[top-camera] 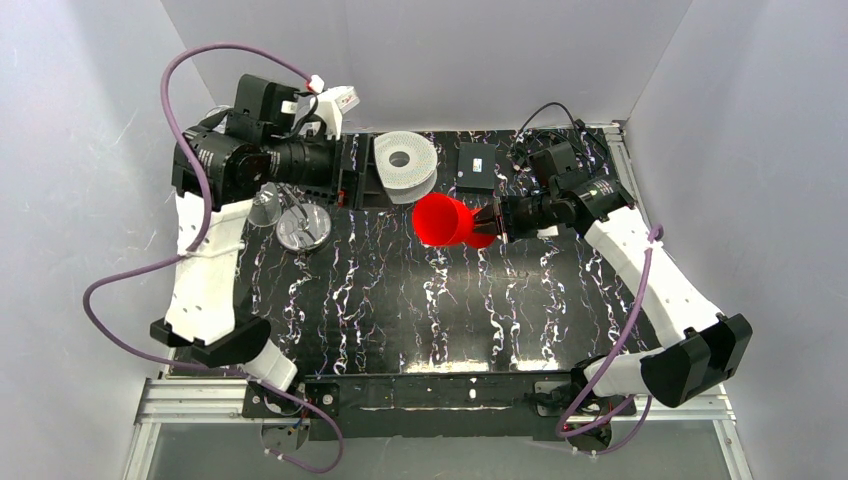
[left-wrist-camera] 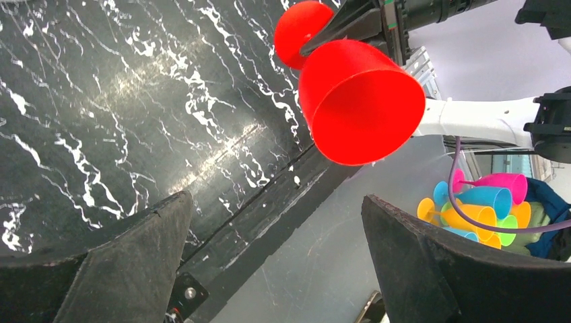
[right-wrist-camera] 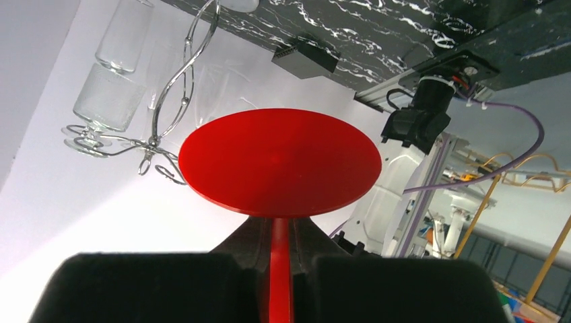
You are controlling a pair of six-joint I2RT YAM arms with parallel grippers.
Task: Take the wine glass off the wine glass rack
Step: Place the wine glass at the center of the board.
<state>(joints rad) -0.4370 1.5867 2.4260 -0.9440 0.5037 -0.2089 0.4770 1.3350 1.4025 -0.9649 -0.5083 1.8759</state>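
Currently gripping the red wine glass [top-camera: 443, 221] by its stem with the right end effector [right-wrist-camera: 280, 269], fingers pinching it from both sides. Holding it sideways over the back middle of the desk [top-camera: 400, 310], bowl mouth facing the left arm, well apart from the wine glass rack [top-camera: 303, 228] standing at the desk's left and carrying a clear glass [top-camera: 266, 205] by its foot. Spreading the left end effector [left-wrist-camera: 275, 202] wide on nothing, near the white ribbed spool [top-camera: 404, 165].
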